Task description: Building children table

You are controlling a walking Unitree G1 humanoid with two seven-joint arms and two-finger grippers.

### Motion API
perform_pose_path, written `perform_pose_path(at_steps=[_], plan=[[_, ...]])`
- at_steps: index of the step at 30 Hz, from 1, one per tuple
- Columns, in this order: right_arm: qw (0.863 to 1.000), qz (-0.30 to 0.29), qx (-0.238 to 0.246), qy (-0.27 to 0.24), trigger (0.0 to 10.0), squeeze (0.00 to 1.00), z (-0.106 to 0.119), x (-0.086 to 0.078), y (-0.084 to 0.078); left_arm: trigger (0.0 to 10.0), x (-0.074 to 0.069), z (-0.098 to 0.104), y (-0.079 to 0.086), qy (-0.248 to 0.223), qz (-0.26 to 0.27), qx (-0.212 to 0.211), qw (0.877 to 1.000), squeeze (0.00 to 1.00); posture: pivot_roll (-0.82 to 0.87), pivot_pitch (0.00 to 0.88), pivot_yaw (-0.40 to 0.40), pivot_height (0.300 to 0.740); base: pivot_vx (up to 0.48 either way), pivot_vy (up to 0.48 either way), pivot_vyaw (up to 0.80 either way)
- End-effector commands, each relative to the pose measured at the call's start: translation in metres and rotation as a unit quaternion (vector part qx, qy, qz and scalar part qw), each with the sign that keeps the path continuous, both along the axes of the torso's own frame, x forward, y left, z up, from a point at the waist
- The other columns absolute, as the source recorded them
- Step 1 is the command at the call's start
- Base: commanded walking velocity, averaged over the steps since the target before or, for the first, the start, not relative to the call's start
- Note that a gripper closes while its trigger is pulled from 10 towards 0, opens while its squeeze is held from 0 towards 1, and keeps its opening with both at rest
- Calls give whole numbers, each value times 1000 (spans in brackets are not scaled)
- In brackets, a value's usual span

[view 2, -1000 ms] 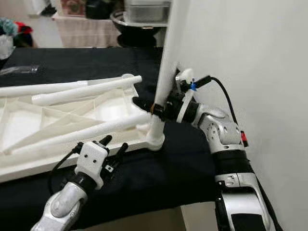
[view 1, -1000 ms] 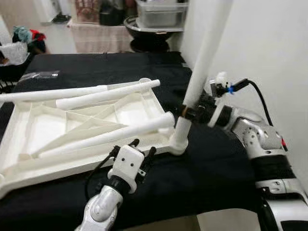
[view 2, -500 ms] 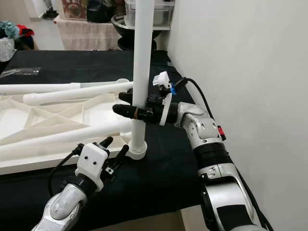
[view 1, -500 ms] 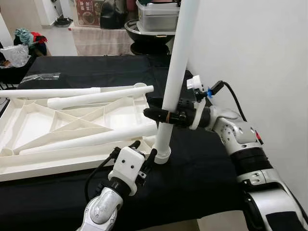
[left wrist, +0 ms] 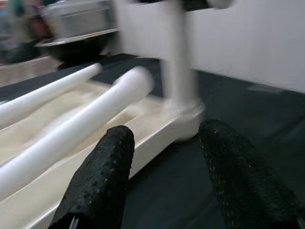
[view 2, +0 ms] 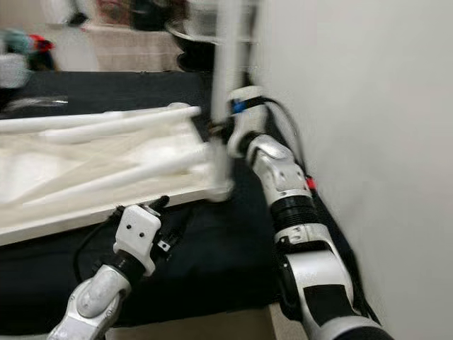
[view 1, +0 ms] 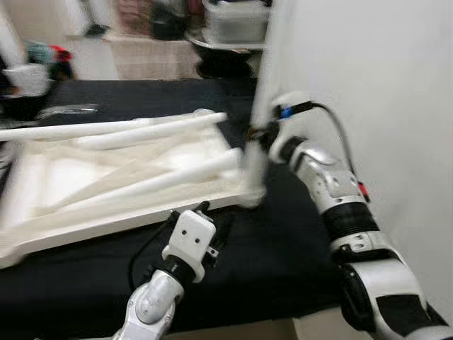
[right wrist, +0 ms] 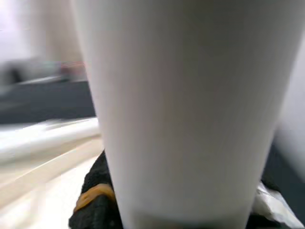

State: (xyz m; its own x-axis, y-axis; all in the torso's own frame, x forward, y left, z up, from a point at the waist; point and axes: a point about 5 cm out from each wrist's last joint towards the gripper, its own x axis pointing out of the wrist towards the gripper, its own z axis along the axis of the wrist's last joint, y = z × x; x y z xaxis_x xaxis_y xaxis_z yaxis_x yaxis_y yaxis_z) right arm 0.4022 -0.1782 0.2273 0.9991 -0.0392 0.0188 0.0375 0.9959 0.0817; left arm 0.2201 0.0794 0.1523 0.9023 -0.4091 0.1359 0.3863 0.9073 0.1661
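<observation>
Both head views are motion-blurred; details soft.

Table top (view 1: 42, 212): white plastic, lying upside down on the black cloth (view 1: 283, 262) that covers the work surface, ribbed underside facing up. Its near right corner sits close to the wall (view 1: 396, 85).

Upright leg (view 1: 260, 106): white tube standing roughly vertical at that near right corner, its flared foot (left wrist: 183, 112) resting at the corner of the table top. The blur hides whether it is fully seated in a socket.

Right gripper (view 1: 256, 136): reaching in from the wall side, clamped around the upright leg partway up. In the right wrist view the white tube (right wrist: 186, 109) sits immediately in front of the camera, with a black finger (right wrist: 95, 200) bearing an orange band hugging its side. Reads as pinching the leg.

Left gripper (left wrist: 164, 176): low and in front of the near edge of the table top, not touching any part. In the left wrist view its two black fingers (left wrist: 102, 176) are spread wide apart, nothing between them, pointed at the corner where the upright leg stands.

Loose legs: three more white tubes lie across the overturned top. One (view 1: 170, 178) runs diagonally toward the upright leg; another (view 1: 152, 132) lies nearer the far edge; a long one (view 1: 64, 131) reaches off to the left.

Background: grey bin (view 1: 233, 21) on a dark stand beyond the work surface, too blurred to detail.
</observation>
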Motion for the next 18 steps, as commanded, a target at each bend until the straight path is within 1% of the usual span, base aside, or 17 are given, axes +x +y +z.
perform_pose_path(at_steps=[1,2,3,4,5,6,7,8,9,10,11,13,14,15,16,17,18], plan=[[992,-114,4,48,0,0,-21,-7,-28,10000,0,-2,-1,5,-4,-1,1000,0,34,31,-67,740,0,0,0],[985,-167,5,45,0,0,-23,-13,-33,10000,1,-1,-1,4,-3,-1,1000,0,35,33,-68,740,0,0,0],[985,-167,5,45,0,0,-23,-13,-33,10000,1,-1,-1,4,-3,-1,1000,0,35,33,-68,740,0,0,0],[976,-214,13,40,0,0,-23,-21,-29,10000,1,-1,0,4,-2,0,1000,0,38,42,-70,740,0,0,0],[976,-214,13,40,0,0,-23,-21,-29,10000,1,-1,0,4,-2,0,1000,0,38,42,-70,740,0,0,0],[978,-203,25,37,0,0,-21,-23,-15,10000,1,-1,0,4,-2,0,1000,0,37,43,-71,740,0,0,0],[980,-191,30,36,0,0,-20,-22,-10,10000,1,-1,1,5,-1,0,1000,0,37,43,-71,740,0,0,0],[980,-191,30,36,0,0,-20,-22,-10,10000,1,-1,1,5,-1,0,1000,0,37,43,-71,740,0,0,0],[980,-190,34,36,10000,0,-20,-21,-7,10000,1,-1,1,5,-1,0,1000,0,37,43,-71,740,0,0,0],[984,-173,30,29,10000,0,-16,-19,0,10000,0,-2,1,6,-2,0,1000,0,35,42,-71,740,0,0,0],[984,-173,30,29,10000,0,-16,-19,0,10000,0,-2,1,6,-2,0,1000,0,35,42,-71,740,0,0,0],[987,-161,17,8,10000,0,-10,-17,8,10000,0,-2,1,7,-3,1,1000,0,31,42,-69,740,0,0,0],[987,-161,17,8,10000,0,-10,-17,8,10000,0,-2,1,7,-3,1,1000,0,31,42,-69,740,0,0,0],[987,-161,8,-13,10000,0,-6,-16,12,10000,0,-3,0,8,-3,1,1000,0,31,42,-69,740,0,0,0],[987,-161,8,-13,10000,0,-6,-16,12,10000,0,-3,0,8,-3,1,1000,0,31,42,-69,740,0,0,0],[988,-156,8,-19,10000,1000,-5,-16,13,10000,0,-2,0,7,-3,0,1000,0,31,42,-69,740,0,0,0],[988,-155,8,-22,10000,1000,-5,-16,13,10000,1,-2,0,7,-3,0,1000,0,31,42,-69,740,0,0,0]])
